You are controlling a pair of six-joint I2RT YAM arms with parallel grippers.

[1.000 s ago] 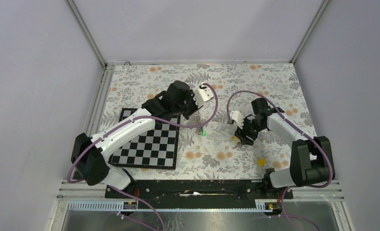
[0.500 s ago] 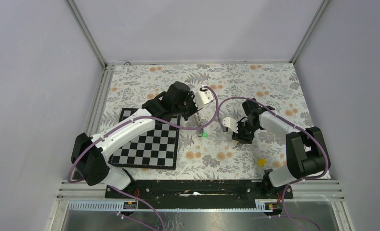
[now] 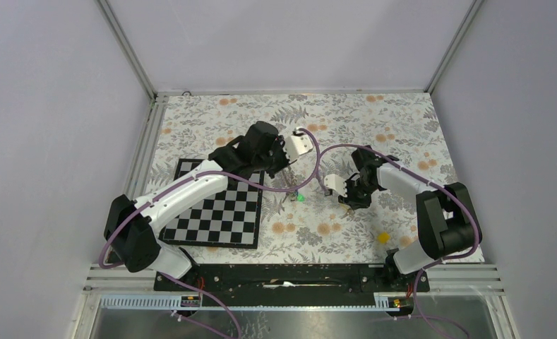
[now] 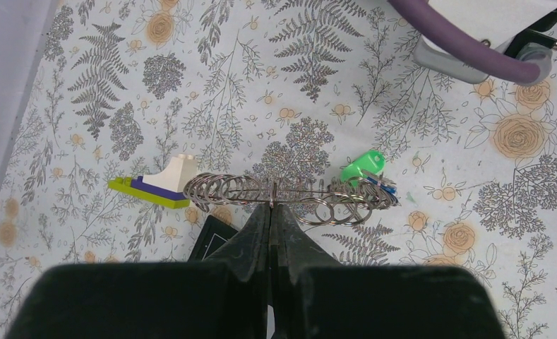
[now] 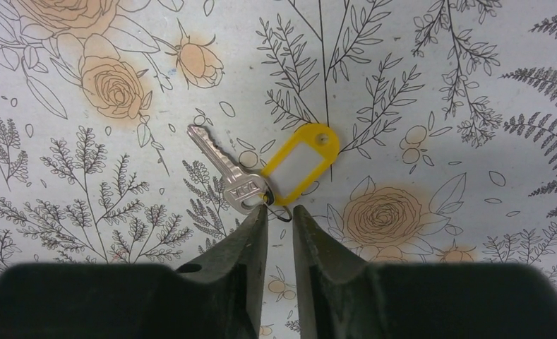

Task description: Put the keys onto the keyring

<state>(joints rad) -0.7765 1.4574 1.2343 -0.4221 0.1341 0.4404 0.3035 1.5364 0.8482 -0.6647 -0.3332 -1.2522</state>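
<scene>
left gripper [image 4: 270, 208] jaws shut tight on the long grey metal keyring of little wire loops [image 4: 219, 191], over the flowery table [image 4: 85, 70], green plastic-headed key [image 4: 362, 167] at one end of it, right gripper [image 5: 280, 212] jaws nearly closed round the small ring of a silver key with a yellow plastic tag [image 5: 300, 164], could not tell if they pinched it

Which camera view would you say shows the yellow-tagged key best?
The right wrist view: the yellow-tagged key shows sharp and whole at the tips of the fingers, blade and tag both clear. In the top external view the right gripper hides it. The left wrist view misses it, showing the keyring instead.
</scene>
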